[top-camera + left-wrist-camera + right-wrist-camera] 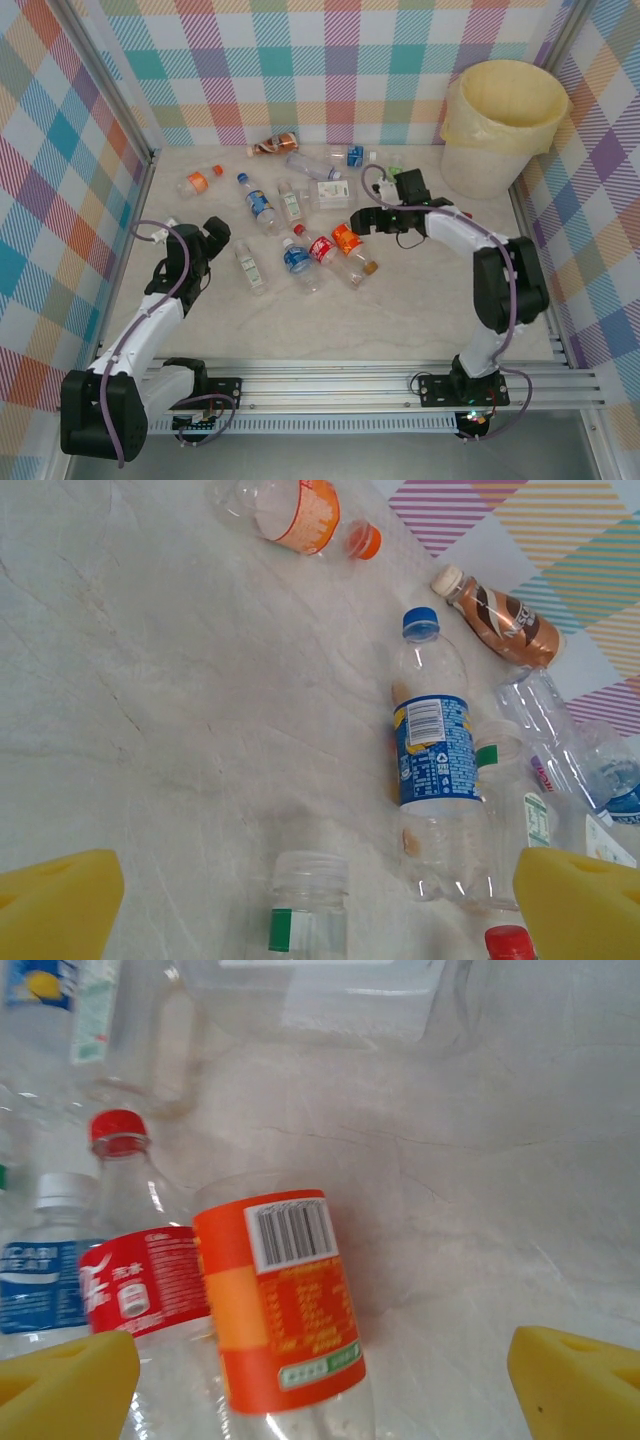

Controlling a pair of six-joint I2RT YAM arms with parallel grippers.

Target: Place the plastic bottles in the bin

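Pale marbled table (pixel 430 320), checked walls on three sides.

Bin (pixel 480 170) upright in the far right corner, liner folded over the rim, well apart from the bottle cluster.

Left arm (pixel 150 320) stretched forward on the left. Right arm (pixel 490 280) bent inward toward the centre.

Plastic bottles (pixel 300 215) all lying on their sides on the table, scattered over the middle and far part.
- Brown bottle (pixel 275 143) farthest back, near the wall.
- Orange-capped bottle (pixel 200 182) far left.
- Blue-capped bottle (pixel 258 203) nearer the centre.
- Front row, left to right: green-label bottle (pixel 249 268), white-capped blue-label bottle (pixel 298 262), red-label bottle (pixel 325 250), orange-label bottle (pixel 352 245). Last three packed close together.

Left gripper (pixel 218 232): jaws spread wide, nothing held, just left of the green-label bottle. From the left wrist, yellow pads (pixel 55 905) at the lower corners, with that bottle's neck between them and apart from both.

Right gripper (pixel 362 220): jaws spread wide, nothing clamped, at the far end of the orange-label bottle. From the right wrist, that bottle between the pads (pixel 575 1385), nearer the pad at picture left. Contact there: cannot tell.
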